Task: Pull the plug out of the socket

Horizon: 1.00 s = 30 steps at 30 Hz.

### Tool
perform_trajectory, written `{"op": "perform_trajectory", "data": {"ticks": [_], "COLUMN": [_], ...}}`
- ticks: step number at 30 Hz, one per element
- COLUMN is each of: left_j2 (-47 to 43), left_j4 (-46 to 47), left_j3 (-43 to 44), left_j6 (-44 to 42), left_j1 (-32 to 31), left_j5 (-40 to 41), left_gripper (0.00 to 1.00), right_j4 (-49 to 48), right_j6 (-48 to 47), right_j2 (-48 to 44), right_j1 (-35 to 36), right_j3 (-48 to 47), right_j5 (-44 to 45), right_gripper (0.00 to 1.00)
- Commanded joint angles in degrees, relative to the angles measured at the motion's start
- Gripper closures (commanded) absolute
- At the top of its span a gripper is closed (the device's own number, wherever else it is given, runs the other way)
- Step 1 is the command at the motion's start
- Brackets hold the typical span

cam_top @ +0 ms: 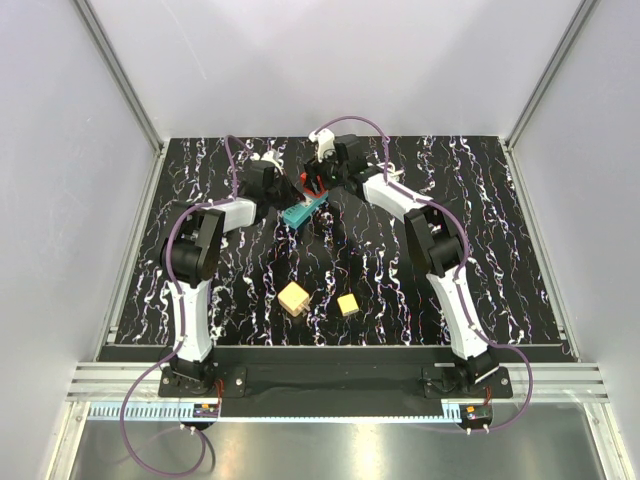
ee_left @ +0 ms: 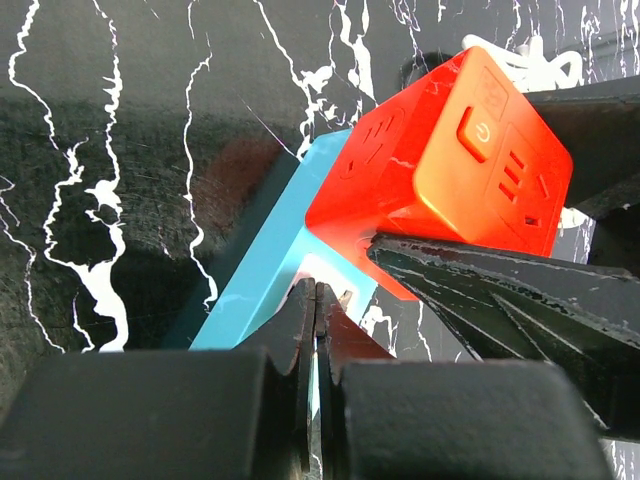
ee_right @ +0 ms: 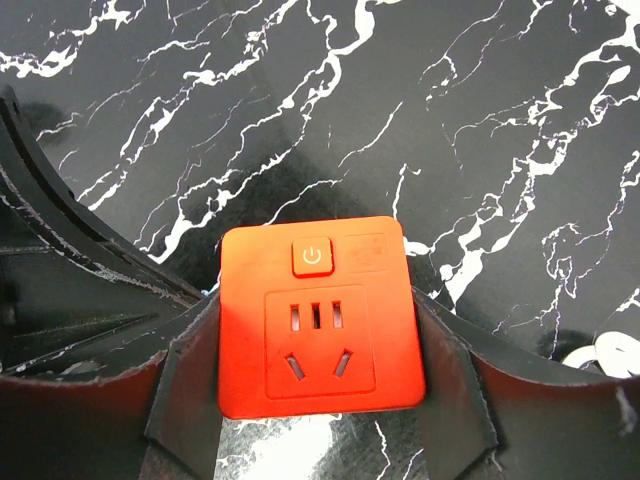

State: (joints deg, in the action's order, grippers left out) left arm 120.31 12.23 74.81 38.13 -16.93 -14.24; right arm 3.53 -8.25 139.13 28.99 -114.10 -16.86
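The pull itself is not yet done, though the set-up for it looks complete. The socket (ee_left: 262, 280), a teal-blue strip, lies flat on the bench (cam_top: 480, 250) towards the far middle, between the two arms. The plug (ee_right: 320, 315), an orange-red cube with its own outlets and a power button on the outer face, sits against the strip's top at one end and appears to be fully seated. The right end effector (ee_right: 315, 300) is at a middling width, a finger against each of two opposite sides of the cube, so it holds the plug. The left end effector (ee_left: 316, 300) is closed with nothing between its fingers, its tips resting on the middle of the strip, which I judge to be a brace to keep it down. What is left is the main step: draw the cube straight out of the strip while the strip stays pinned, then confirm that the two are apart.
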Motion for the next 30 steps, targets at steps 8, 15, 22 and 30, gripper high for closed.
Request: {"op": "perform_trajectory", "data": {"ticks": [8,15,22,30], "left_j2": [2.2,2.4,2.5,2.1], "left_j4": [-5.8,-5.9,-6.0,-4.6], "left_j3": [0.2,0.4,0.7,-0.4], "left_j6": [-2.1,-2.0,-2.0,-2.4], "left_j1": [-0.3,-0.3,-0.3,-0.3], "left_j5": [2.6,2.9,2.9,1.8], "left_gripper": [1.00,1.00,1.00,1.00], "right_j4": [-13.1,-19.7,-21.5,-21.1], "right_j6": [2.2,2.5,2.8,2.9], "right_j2": [-7.9,-13.1,-13.8,-15.7], "right_j1": [0.7,0.7,0.7,0.6], "right_j3": [7.1,13.5,14.5,15.5], "right_j5": [2.8,3.3,3.3,6.3], "right_gripper": [1.00,1.00,1.00,1.00]}}
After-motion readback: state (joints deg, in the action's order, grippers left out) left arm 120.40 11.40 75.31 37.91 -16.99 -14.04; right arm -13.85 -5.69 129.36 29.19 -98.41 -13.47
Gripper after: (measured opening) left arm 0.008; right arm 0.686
